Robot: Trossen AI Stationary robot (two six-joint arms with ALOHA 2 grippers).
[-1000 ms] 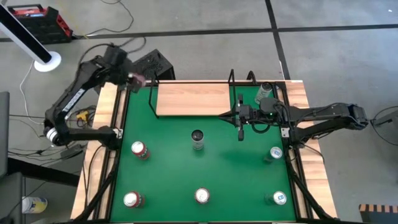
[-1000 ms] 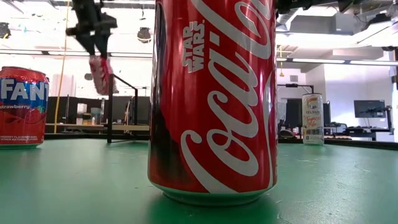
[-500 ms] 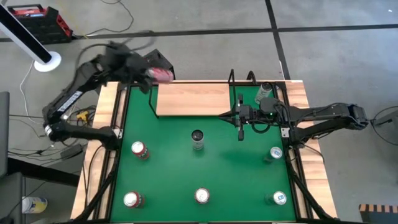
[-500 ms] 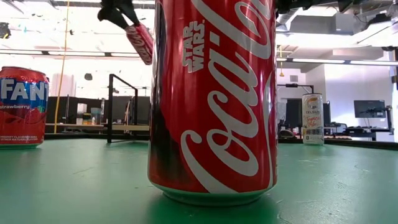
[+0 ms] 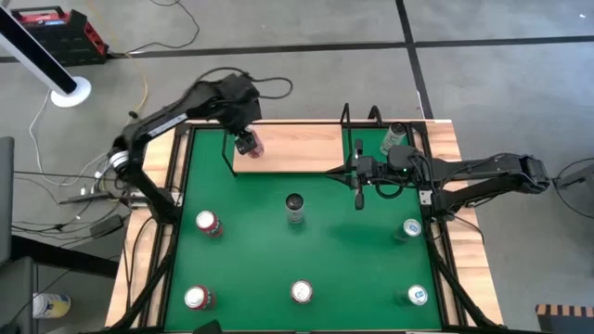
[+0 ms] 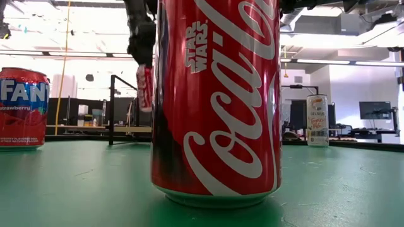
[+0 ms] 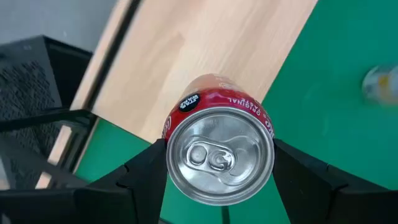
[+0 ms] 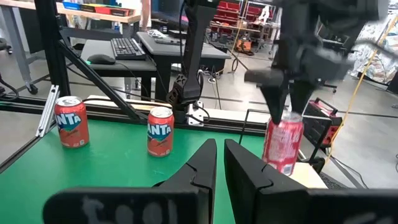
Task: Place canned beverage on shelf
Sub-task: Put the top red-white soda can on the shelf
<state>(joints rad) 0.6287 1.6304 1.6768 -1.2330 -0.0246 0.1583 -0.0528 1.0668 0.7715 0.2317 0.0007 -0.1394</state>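
Light-wood shelf (image 5: 288, 147) at the desk's far edge has the red can (image 5: 252, 146) hanging over its left end, close to the rim, so a release there risks it tipping off onto the green desk (image 5: 325, 250). Left gripper (image 7: 219, 163) fingers clamp the can's sides from above; an early release while it is clear of the board could topple it. Right gripper (image 5: 358, 199) waits near the shelf's right end, fingers nearly together and empty.

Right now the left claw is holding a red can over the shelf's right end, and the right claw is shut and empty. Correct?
Not quite: the left claw holds the red can over the left end of the shelf, not the right, as the high view shows. The rest stands: the right claw is shut and empty, over the green tabletop.
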